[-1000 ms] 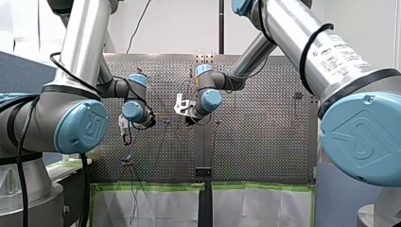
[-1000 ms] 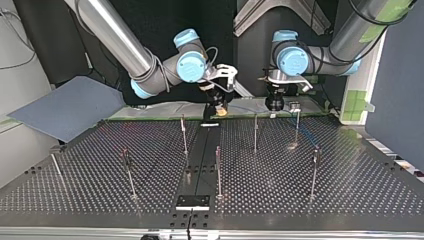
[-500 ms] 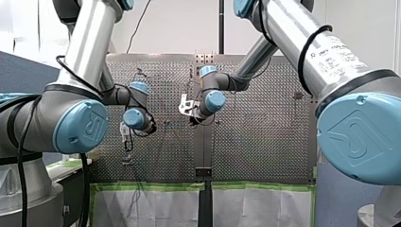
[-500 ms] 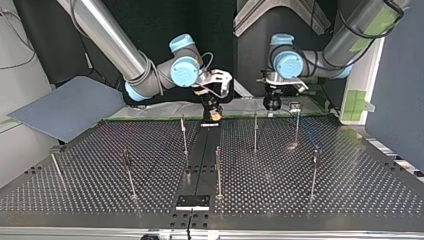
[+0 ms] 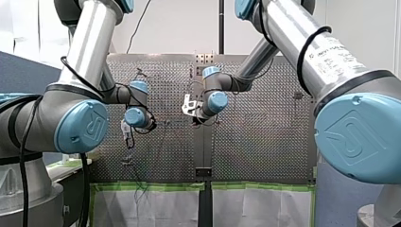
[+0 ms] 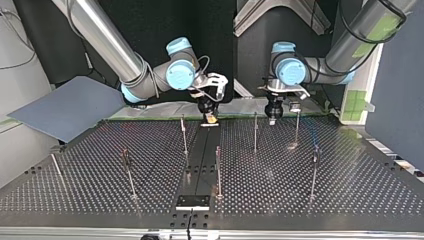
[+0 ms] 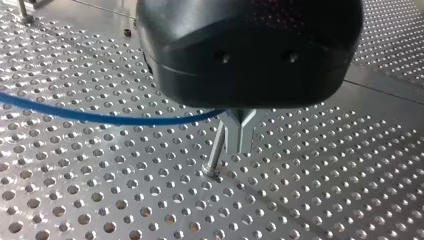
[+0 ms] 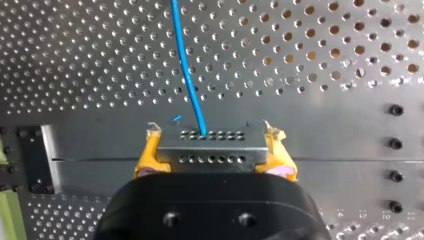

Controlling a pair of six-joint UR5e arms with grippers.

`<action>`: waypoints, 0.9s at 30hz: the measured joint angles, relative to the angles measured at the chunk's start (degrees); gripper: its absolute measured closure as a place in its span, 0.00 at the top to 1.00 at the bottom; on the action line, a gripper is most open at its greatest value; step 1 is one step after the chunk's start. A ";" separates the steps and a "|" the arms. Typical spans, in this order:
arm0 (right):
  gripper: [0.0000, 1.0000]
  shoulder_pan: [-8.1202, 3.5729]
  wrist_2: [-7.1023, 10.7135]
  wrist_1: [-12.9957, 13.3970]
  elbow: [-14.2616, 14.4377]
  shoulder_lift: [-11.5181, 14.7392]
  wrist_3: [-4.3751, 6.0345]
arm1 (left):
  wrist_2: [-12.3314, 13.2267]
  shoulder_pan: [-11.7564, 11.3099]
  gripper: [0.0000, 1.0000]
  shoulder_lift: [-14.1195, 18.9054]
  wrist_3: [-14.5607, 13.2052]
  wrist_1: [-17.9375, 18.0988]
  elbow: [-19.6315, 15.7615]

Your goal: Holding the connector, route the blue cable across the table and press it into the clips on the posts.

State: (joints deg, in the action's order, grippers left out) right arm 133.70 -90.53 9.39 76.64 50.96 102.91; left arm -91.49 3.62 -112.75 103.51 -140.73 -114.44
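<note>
Blue cable, one, enters one connector; seven posts stand.

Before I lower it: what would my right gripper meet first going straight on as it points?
The smooth metal strip between the table's perforated plates, straight beyond the grey drilled connector held between yellow pads of the right gripper. Nothing else shows between; depth unclear.

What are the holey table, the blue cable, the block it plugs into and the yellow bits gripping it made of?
Table: likely metal, dull silver sheen, evenly punched holes.
Blue cable: probably plastic-sheathed wire, smooth, bends gently.
Connector: grey, looks metal, maybe plastic; rows of small holes.
Yellow pads: seemingly soft tape or rubber, edges frayed.
</note>
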 joint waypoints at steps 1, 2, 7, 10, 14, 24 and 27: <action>0.00 -0.11 0.01 0.13 0.00 0.00 0.01 | 0.26 -0.04 0.00 -0.06 0.06 0.02 0.17; 0.00 -0.26 0.03 0.32 0.00 -0.01 0.01 | 0.64 -0.07 0.00 -0.22 0.15 0.00 0.45; 0.00 -0.96 0.18 0.90 -0.01 -0.01 0.02 | 1.99 0.02 0.00 -1.56 0.74 -0.37 1.95; 0.00 -1.37 0.57 1.31 -0.03 -0.01 0.02 | 2.04 -0.27 0.00 -2.53 1.77 -0.55 3.26; 0.00 -2.07 1.11 1.68 -0.03 -0.08 0.05 | 2.27 -1.28 0.00 -3.04 2.76 -1.58 5.24; 0.00 -3.79 2.46 3.00 -0.35 -0.24 0.00 | 3.09 -2.74 0.00 -3.15 3.20 -2.43 10.38; 0.00 -4.01 2.70 3.14 -0.52 -0.26 -0.20 | 3.16 -2.78 0.28 -3.13 3.02 -2.42 10.91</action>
State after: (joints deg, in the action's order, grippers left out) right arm 129.69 -87.84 12.53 76.12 50.70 102.71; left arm -88.33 0.84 -115.89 106.53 -143.15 -103.53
